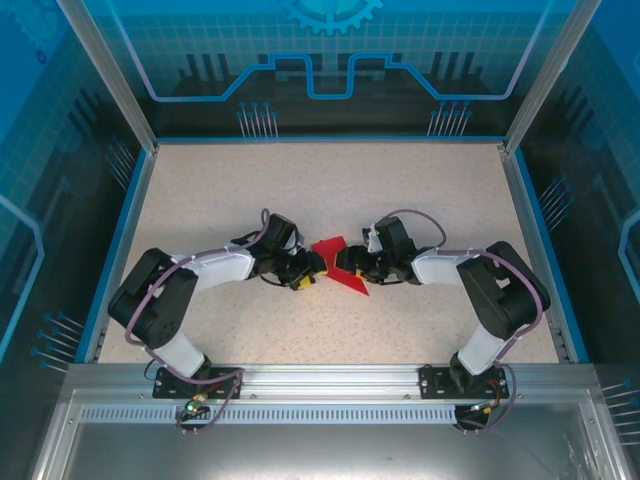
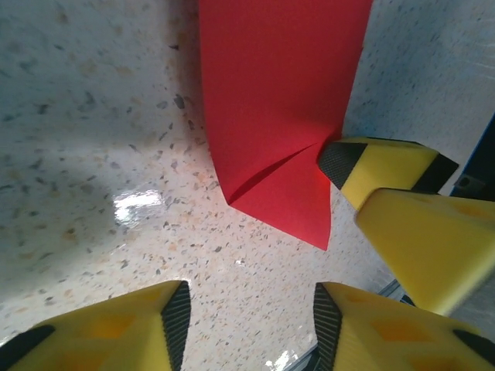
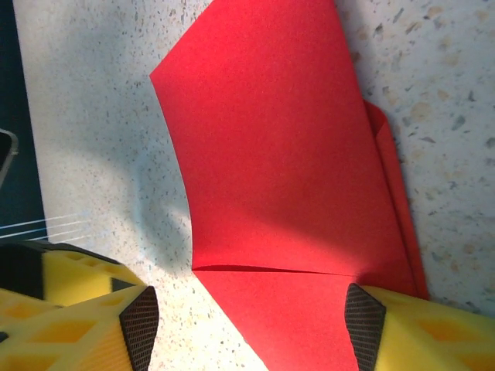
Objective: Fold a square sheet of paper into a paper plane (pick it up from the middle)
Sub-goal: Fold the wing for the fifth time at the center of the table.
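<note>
The square sheet of paper [image 1: 333, 262] lies near the middle of the worktop [image 1: 200, 200], a little closer to the near edge than to the far edge. It is bright red and it is not flat any more. It is folded, with a crease across it and a sharp point that aims at the near edge. In the right wrist view, more layers peek out along one side of it [image 3: 278, 154].

The left gripper [image 1: 312, 272] sits low, just beside the paper on its left side. Its jaws are spread apart. In the left wrist view there is bare speckled worktop in the gap [image 2: 247, 321], and the paper [image 2: 278, 116] lies just past the tips. It holds nothing.

The right gripper [image 1: 346, 266] sits on the other side of the paper. Its jaws are spread too [image 3: 251, 325], and a corner of the paper lies between them. One black pad [image 3: 362, 315] touches the paper's edge. The other pad is off the paper, so it is not pinching.
</note>
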Tool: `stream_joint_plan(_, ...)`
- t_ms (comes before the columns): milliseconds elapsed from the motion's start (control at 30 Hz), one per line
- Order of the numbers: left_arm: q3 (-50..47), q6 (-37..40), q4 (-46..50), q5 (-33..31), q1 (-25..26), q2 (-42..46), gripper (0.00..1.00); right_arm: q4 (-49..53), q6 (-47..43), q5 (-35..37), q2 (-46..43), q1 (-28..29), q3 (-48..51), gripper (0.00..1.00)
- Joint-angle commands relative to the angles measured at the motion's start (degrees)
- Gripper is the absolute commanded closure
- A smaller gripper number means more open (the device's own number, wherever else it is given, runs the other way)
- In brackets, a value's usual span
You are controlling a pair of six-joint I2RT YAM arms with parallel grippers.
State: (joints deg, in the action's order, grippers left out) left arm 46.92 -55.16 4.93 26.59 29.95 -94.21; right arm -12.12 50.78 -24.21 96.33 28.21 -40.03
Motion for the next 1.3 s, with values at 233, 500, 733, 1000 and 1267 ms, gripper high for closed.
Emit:
stream_joint_plan(233, 5.6, -2.93, -2.74, 0.51, 1.77, -6.51, 0.64, -1.14, 1.27, -4.3, 1.14, -2.86, 3.15, 0.33)
stream_joint_plan(500, 4.77, -5.09, -3.86, -0.77, 1.92, -7.23, 0.62, -2.03, 1.66, -5.02, 0.78, -3.72, 4.03, 0.33)
stream_joint_plan(733, 0.7, -6.71, -3.35, -6.48, 1.98, -2.47, 0.61, -2.31, 1.73, -5.23, 1.16, -4.14, 4.08, 0.33)
stream_joint_plan(1000, 3.02, -6.79, -7.95, -0.93, 2.07, -6.76, 0.66, -2.55, 1.35, -5.52, 1.35, -4.18, 4.39, 0.33)
stream_joint_plan(1267, 4.01, -7.27, -14.9, 4.4, 2.08, -10.97, 0.81, -5.81, 1.33, -8.22, 1.04, -4.21, 4.7, 0.33)
